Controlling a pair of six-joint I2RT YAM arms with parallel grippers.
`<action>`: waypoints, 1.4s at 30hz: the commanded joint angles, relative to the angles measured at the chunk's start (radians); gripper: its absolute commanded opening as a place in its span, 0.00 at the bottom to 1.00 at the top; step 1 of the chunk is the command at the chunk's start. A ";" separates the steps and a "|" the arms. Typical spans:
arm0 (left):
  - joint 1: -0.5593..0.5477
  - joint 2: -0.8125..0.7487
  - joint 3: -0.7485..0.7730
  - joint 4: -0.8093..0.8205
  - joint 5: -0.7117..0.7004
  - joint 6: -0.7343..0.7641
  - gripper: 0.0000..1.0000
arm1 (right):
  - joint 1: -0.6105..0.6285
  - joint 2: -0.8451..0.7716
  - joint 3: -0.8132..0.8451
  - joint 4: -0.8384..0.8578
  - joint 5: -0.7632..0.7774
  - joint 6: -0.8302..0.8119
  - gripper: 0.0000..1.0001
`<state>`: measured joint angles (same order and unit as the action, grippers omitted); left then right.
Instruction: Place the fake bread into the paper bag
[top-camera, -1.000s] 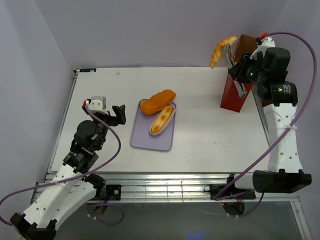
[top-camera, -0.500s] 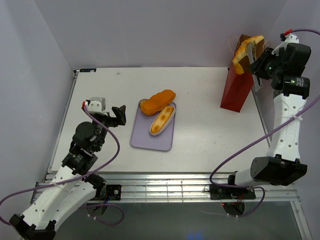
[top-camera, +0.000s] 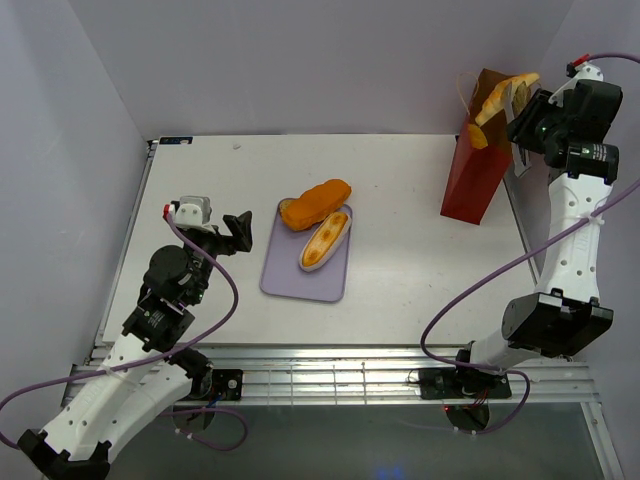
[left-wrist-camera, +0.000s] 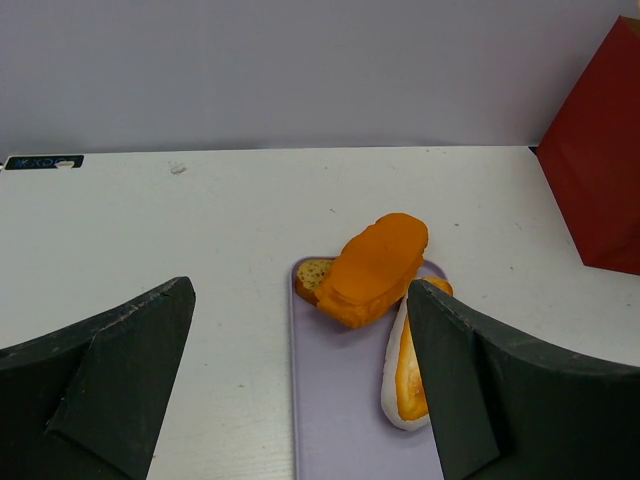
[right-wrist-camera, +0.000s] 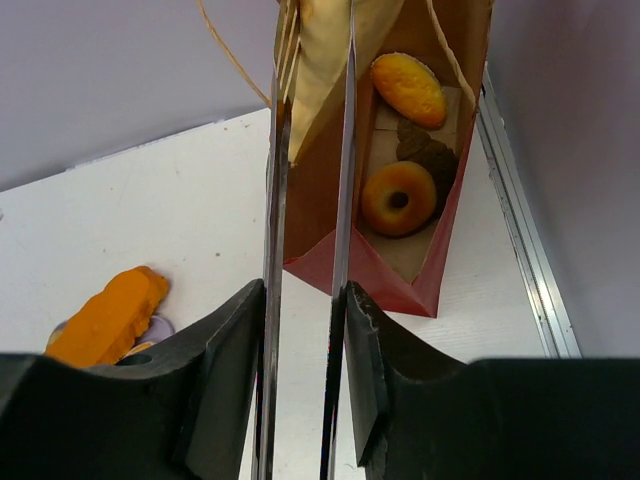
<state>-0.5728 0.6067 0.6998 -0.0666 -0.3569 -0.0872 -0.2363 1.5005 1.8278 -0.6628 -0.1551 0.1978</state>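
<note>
aloft, golden croissant (top-camera: 497, 103) in tongs (right-wrist-camera: 343, 150), over tall red paper bag (top-camera: 470, 185)

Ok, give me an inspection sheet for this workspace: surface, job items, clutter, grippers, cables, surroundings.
Surface: white table, flat lavender tray on it.
Job's things: long orange loaf and split bun on the tray; croissant held in thin metal tongs above tall red paper bag; tan ring donut, golden oval bun, dark brown piece inside.
Clutter: nothing seen.
Grippers: left gripper open, empty; right gripper shut on the tongs.
Cables: purple cables loop beside both arms.
Surroundings: pale lilac walls.
</note>
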 joint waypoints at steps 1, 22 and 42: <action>-0.007 -0.004 0.007 0.011 0.012 -0.006 0.98 | -0.008 0.003 0.028 0.081 0.012 -0.020 0.43; -0.009 -0.007 0.004 0.013 0.001 -0.005 0.98 | -0.009 -0.115 -0.084 0.106 -0.102 0.009 0.55; -0.007 0.019 0.000 0.016 -0.021 0.003 0.98 | 0.333 -0.316 -0.444 0.115 -0.103 -0.035 0.53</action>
<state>-0.5781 0.6258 0.6998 -0.0666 -0.3645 -0.0864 0.0315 1.1870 1.4208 -0.5842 -0.2806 0.1837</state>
